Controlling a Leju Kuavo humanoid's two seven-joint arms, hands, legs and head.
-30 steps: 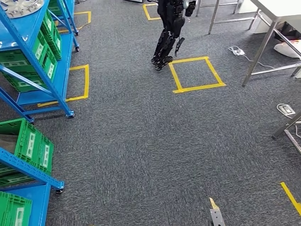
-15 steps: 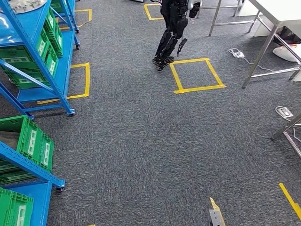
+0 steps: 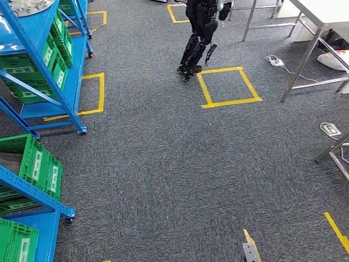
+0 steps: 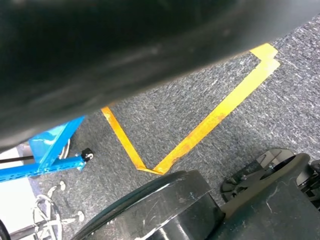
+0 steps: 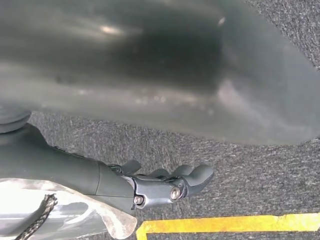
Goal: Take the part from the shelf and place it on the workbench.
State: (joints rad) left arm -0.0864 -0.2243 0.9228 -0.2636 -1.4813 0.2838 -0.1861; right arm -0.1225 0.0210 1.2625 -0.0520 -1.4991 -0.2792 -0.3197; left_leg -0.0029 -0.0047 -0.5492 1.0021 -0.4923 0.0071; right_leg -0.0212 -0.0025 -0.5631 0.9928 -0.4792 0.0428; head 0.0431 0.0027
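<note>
The green crates (image 3: 52, 61) on the blue shelf (image 3: 61, 101) carry white labels on their fronts, but the print is too small to read. I see no other writing on this stretch of grey carpet (image 3: 164, 164).

A silvery metal part (image 3: 25, 5) with a spoked or ribbed look lies on the top level of that shelf, at the far left. The picture's edge cuts it, so its full shape is not clear.

The workbench (image 3: 319, 19) stands far right. I see a white top corner and grey metal legs, the rest cut off.

In the right wrist view the right hand (image 5: 166, 185) hangs over the carpet beside a yellow tape line (image 5: 230, 223). Its dark fingers (image 5: 196, 175) lie stretched out close together. A big blurred grey shape just above them hides the rest, so I cannot tell whether the hand grasps anything.

I cannot tell the left hand's state either, since a dark blur covers much of the left wrist view.

Another black robot (image 3: 197, 38) stands by a taped yellow square (image 3: 229, 86), its upper body cut off. A small grey piece with a yellow tip (image 3: 249, 250) pokes in at the near edge, and I cannot make out what it is.
</note>
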